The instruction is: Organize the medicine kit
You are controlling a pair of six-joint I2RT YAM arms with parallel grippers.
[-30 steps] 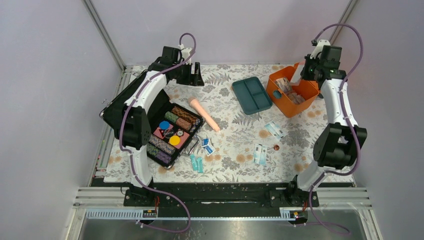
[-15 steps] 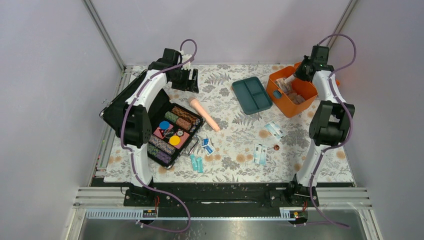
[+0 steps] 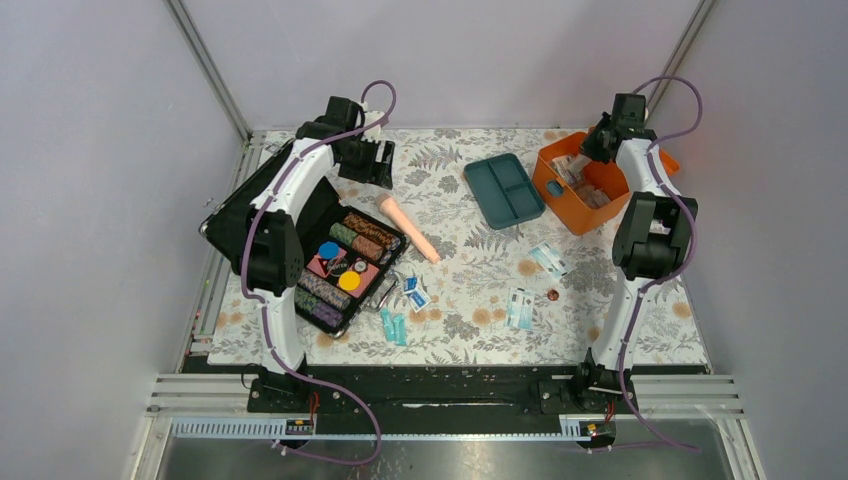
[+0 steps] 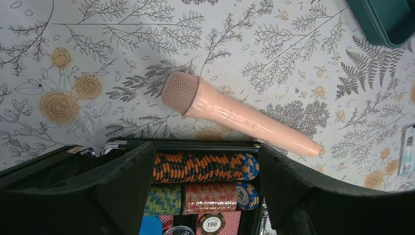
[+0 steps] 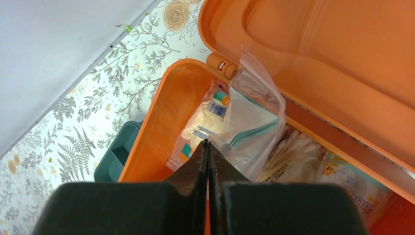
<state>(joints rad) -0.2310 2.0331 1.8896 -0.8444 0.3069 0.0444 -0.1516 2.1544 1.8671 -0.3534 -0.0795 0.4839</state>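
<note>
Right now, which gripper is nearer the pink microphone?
Left. The left gripper hovers just beyond the microphone's mesh head; the right gripper is across the table, over the open medicine kit.

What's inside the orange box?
The orange box holds a clear bag, a white labelled packet and another printed packet. Whatever lies underneath them is covered, and the right end effector blocks part of the view.
</note>
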